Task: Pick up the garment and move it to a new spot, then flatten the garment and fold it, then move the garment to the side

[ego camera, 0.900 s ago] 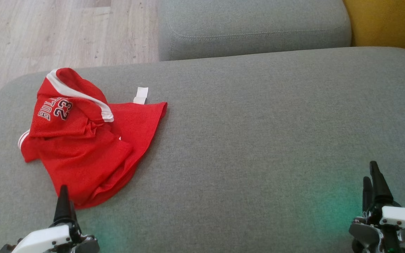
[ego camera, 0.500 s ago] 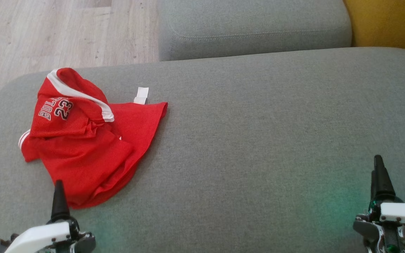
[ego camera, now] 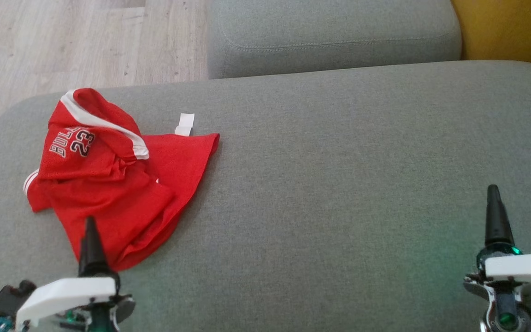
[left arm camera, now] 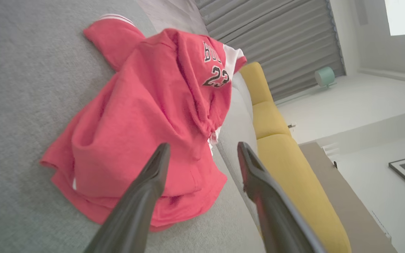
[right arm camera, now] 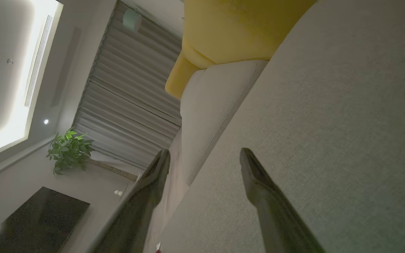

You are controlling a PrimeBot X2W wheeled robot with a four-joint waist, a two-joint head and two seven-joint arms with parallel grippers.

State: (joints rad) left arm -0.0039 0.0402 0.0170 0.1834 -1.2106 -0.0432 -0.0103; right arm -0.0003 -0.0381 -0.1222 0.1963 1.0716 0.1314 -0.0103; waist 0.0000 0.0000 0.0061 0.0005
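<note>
The garment [ego camera: 118,184] is a red jersey with white trim and "23" printed on it, lying crumpled at the left of the grey sofa seat [ego camera: 339,184]; a white label sticks out at its far edge. My left gripper [ego camera: 91,226] hovers at the garment's near edge, and in the left wrist view the garment [left arm camera: 146,116] lies just beyond the open left gripper [left arm camera: 202,149], whose fingers hold nothing. My right gripper [ego camera: 492,196] is at the lower right over bare cushion, far from the garment. In the right wrist view the right gripper [right arm camera: 204,154] is open and empty.
A second grey cushion [ego camera: 330,37] lies beyond the seat, with a yellow cushion [ego camera: 510,27] at the far right. Wooden floor [ego camera: 62,46] shows past the seat's far left edge. Grey seat stretches between the garment and the right gripper.
Both grippers have advanced up the head view. The left fingertip now overlaps the garment's near edge, and the right one has moved further over the bare cushion. The garment has not moved.
</note>
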